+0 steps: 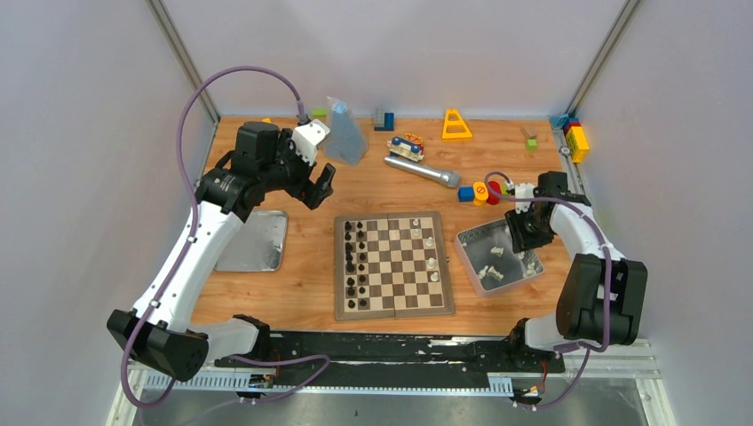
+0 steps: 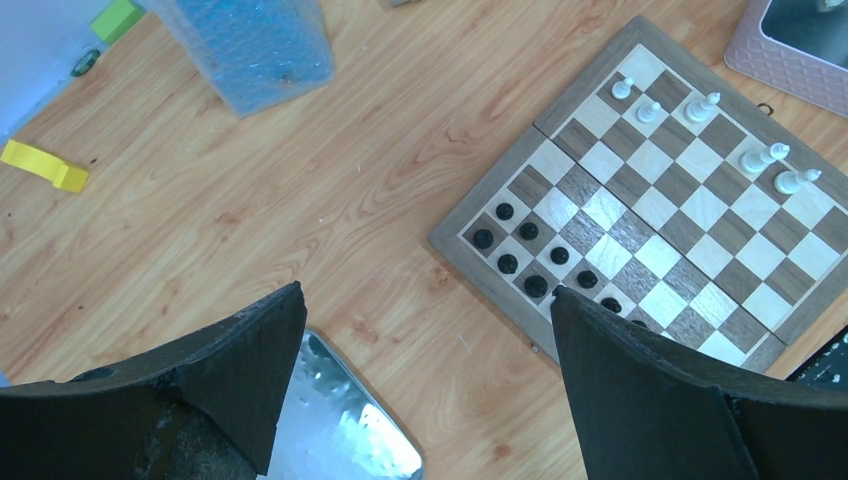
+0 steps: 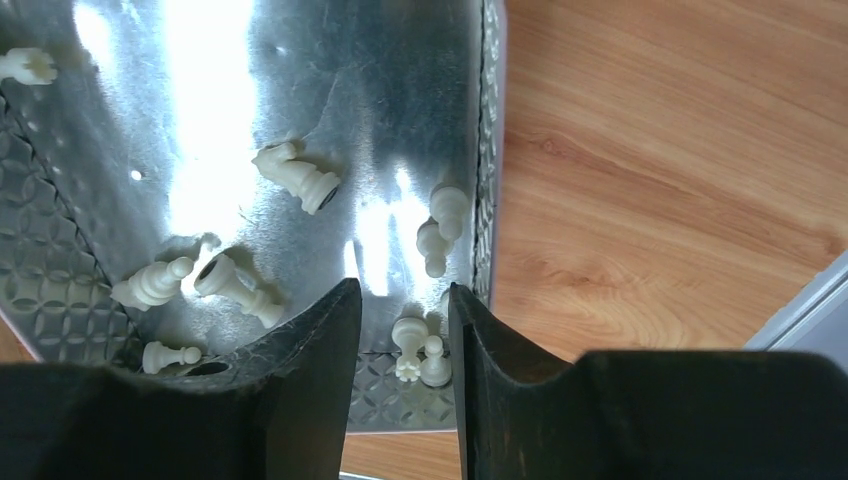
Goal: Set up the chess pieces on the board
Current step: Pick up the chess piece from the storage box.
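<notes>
While your left gripper (image 2: 425,292) hangs wide | right gripper (image 3: 403,288) narrow, straddling cream chess pieces (image 3: 420,358) in shiny metal tin (image 3: 300,80)

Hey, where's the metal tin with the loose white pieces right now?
In the top view the metal tin sits on the right side, just right of the board, with the right gripper down inside it.
</notes>
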Controlling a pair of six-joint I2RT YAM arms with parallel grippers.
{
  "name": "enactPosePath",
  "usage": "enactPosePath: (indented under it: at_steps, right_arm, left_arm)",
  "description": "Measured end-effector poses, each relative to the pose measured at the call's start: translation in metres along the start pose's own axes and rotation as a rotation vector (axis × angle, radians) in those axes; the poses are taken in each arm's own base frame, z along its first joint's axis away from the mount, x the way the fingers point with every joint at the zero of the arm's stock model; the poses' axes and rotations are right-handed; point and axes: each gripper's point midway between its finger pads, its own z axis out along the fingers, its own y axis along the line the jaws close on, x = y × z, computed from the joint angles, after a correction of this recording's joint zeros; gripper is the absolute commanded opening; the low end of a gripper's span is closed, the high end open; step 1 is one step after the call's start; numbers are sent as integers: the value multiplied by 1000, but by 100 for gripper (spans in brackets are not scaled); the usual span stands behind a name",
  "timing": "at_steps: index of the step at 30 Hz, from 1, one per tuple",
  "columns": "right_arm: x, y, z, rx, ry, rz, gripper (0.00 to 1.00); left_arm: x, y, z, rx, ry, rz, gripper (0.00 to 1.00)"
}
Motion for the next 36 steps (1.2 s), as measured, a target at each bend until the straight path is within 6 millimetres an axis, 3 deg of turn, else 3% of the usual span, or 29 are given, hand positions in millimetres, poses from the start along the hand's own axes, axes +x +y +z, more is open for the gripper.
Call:
enactPosePath:
  at_steps: [5,22,36]
  right_arm:
    - [-2,-8,4,29,-6,-1,38]
    - [7,-10,19,25,27,-3,28]
    - [10,-9,26,13,44,-5,0]
  left_arm:
    - [0,-1,0,4,-1,0,100]
    - [0,-1,0,7,-2,-2,100]
    - [-1,-3,0,14,-4,-2,100]
